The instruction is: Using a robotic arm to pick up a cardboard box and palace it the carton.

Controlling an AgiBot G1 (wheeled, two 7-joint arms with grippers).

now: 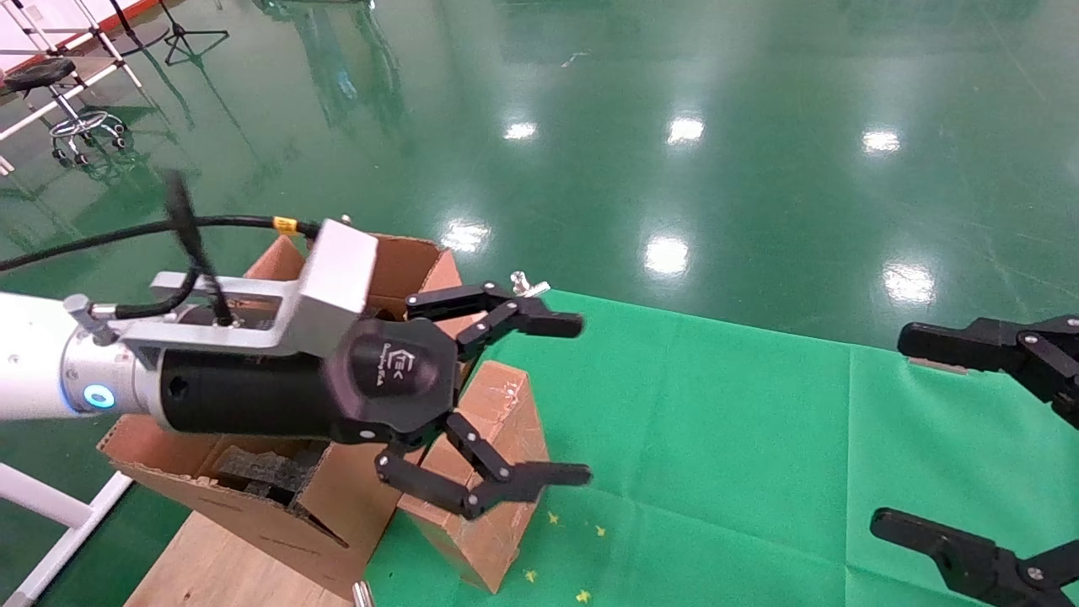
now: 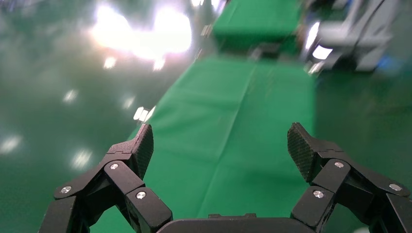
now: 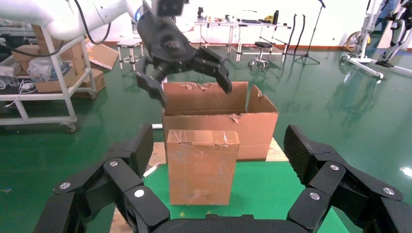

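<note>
Both jaws spread, left gripper (image 1: 582, 400) (empty) above cardboard box (image 1: 497, 472)

1. A bright green cloth (image 1: 759, 421) covers the work surface, creased in straight fold lines.
2. The small cardboard box (image 1: 497, 472) stands upright on the cloth near its left edge; the right wrist view shows its base (image 3: 201, 167) resting on the green.
3. A few small yellow specks (image 1: 552, 518) lie on the cloth just beside the box.
4. The large carton (image 1: 278, 472) stands just beyond the cloth's left edge, right beside the small box, on a pale wooden board (image 1: 228, 561).
5. Glossy dark green floor (image 1: 674, 126) surrounds the surface.
</note>
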